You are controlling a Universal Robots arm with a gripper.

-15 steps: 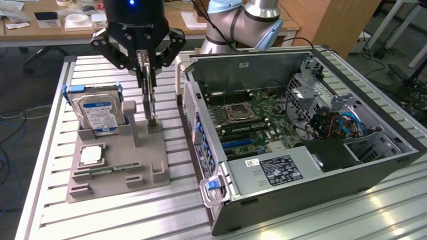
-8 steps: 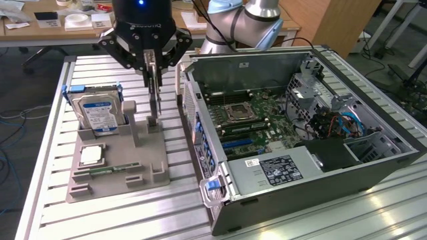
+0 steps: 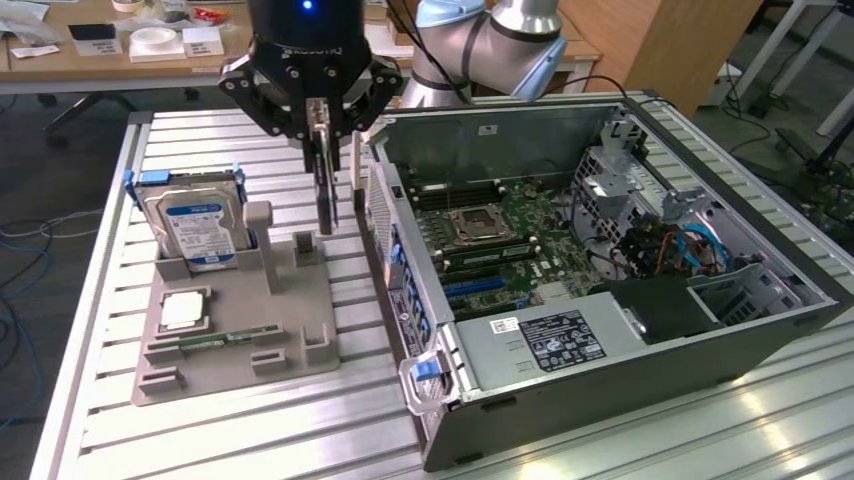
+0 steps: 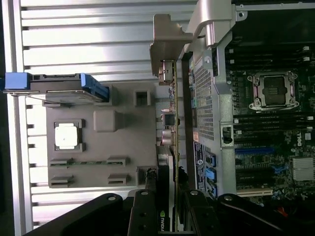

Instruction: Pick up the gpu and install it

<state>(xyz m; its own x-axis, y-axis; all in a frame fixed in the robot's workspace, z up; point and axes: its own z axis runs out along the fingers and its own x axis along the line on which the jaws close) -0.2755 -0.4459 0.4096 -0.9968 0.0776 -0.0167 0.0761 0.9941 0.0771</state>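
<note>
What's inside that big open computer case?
A green motherboard with an empty-looking processor socket, blue cables and a grey power supply with a black label. Whatever lies under the power supply is covered.

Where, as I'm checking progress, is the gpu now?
In the exterior view the gpu hangs on edge in the gripper, over the grey tray, between the hard drive on that view's left and the open computer case on its right.

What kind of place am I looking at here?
Probably a robotics lab or workshop: a robot arm's gripper holds a gpu beside an open computer case on a slotted metal table, with cluttered desks behind.
</note>
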